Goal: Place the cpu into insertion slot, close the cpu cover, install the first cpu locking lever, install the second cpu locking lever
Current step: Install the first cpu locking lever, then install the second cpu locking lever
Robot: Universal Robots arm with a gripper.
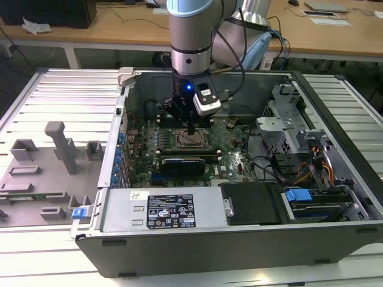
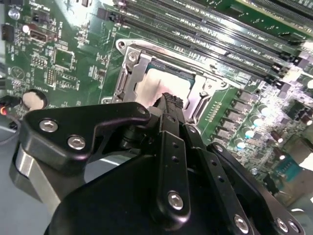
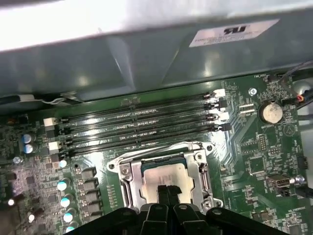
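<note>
Work surface: ribbed white-grey metal table (image 1: 54, 89). Behind it, wooden desks (image 1: 119, 27) on white legs, cables trailing across tops. Dark box (image 1: 48, 12) on desk, exterior view's left. Papers (image 1: 326, 12) at exterior view's right. Lighting even, bright.

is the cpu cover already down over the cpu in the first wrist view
Yes, the cpu cover lies flat around the cpu, whose silvery top shows through its square cut-out, with the shut gripper right above the chip.
</note>
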